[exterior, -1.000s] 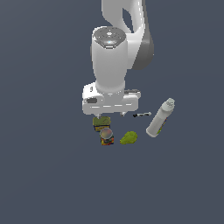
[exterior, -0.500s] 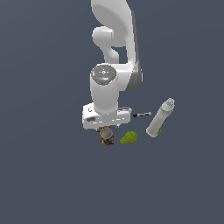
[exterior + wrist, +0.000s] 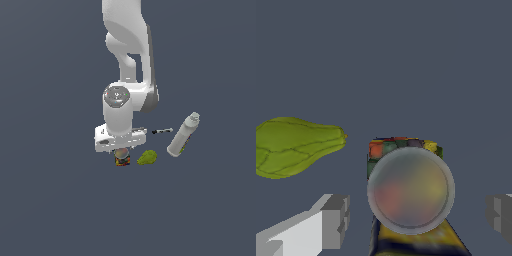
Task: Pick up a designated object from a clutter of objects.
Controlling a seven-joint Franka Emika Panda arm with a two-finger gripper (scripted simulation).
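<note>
Gripper [image 3: 416,215] fingers spread wide, one on each side of the small short multicoloured can with a greyish-pink round top [image 3: 410,190], not touching it, beside the yellow-green lumpy pear-like thing [image 3: 296,146]

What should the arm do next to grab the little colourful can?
Probably ease straight down a little, then close. In the wrist view the can sits between the open fingers, untouched, and the gripper looks centred over it, clear of the green lump.

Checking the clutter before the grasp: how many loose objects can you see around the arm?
5 visible: multicoloured can under the gripper, yellow-green lump beside it, black-and-white stick, white bottle, yellow-and-dark-blue box-like can behind the multicoloured one. The arm may hide others.
</note>
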